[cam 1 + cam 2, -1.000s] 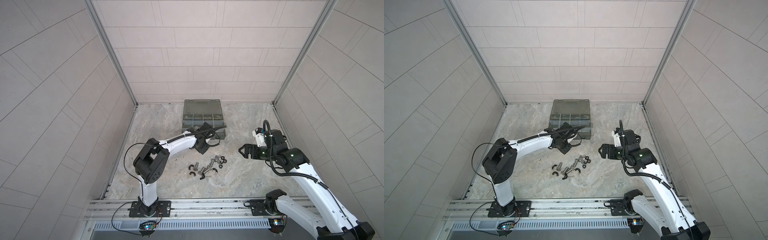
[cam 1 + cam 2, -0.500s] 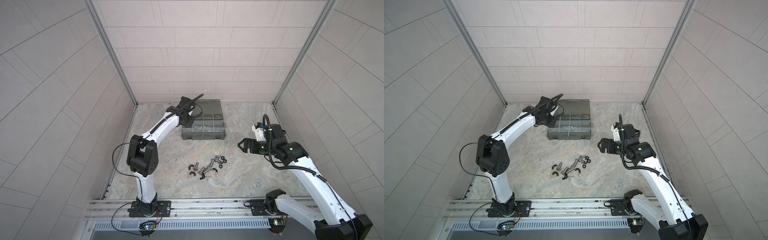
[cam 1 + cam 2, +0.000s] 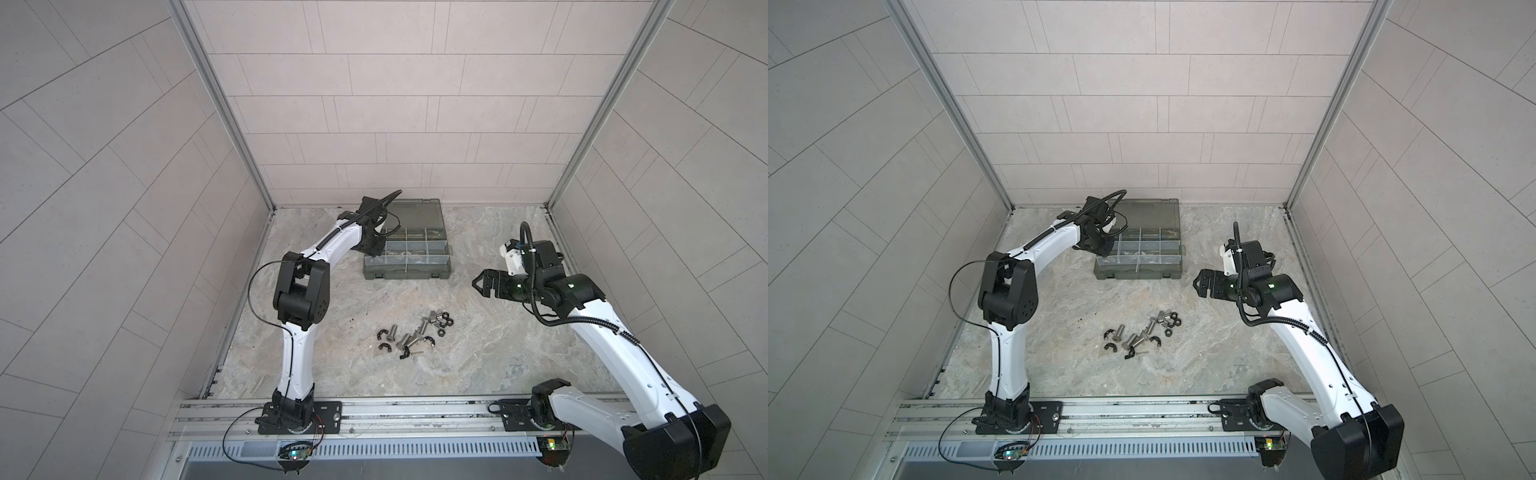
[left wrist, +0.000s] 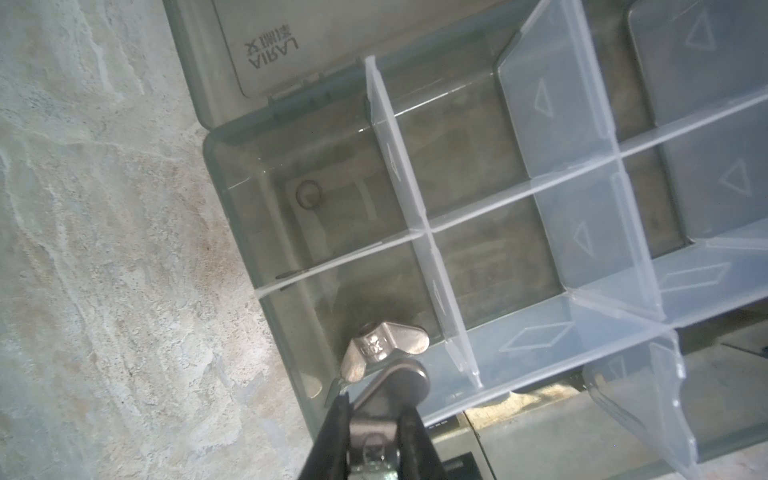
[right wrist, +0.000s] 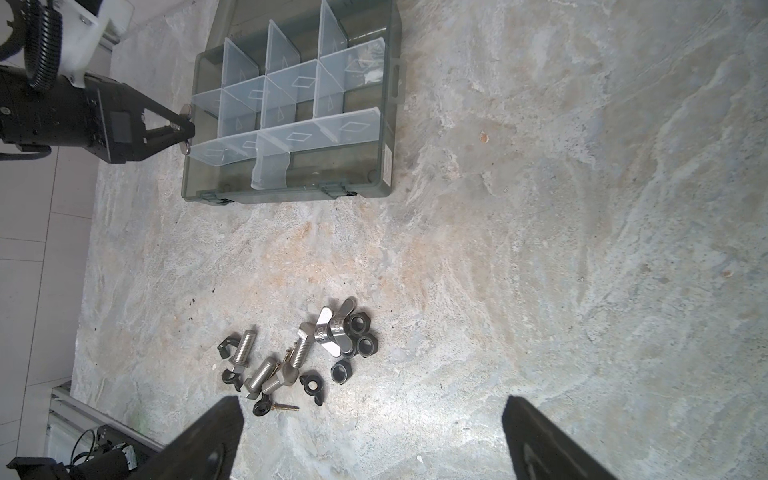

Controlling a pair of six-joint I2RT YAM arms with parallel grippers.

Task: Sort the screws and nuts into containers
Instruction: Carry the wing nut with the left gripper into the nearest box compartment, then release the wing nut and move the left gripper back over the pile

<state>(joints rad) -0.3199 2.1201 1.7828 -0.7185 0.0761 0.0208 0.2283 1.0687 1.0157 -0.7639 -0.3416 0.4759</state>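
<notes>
Silver wing nut (image 4: 384, 345) sits pinched in the left end effector (image 5: 184, 128) above an organiser case (image 5: 286, 195) compartment; right end effector (image 3: 478, 283) gapes wide.

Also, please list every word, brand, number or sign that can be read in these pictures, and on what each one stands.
"AIRAJ", upside down in the left wrist view, on the lid; the Chinese characters beside it are too blurred to read.
Triangle and diamond signs, no words, on the dividers.
Stamp on the wing nut: too blurred.
White label on the case: too small.
</notes>
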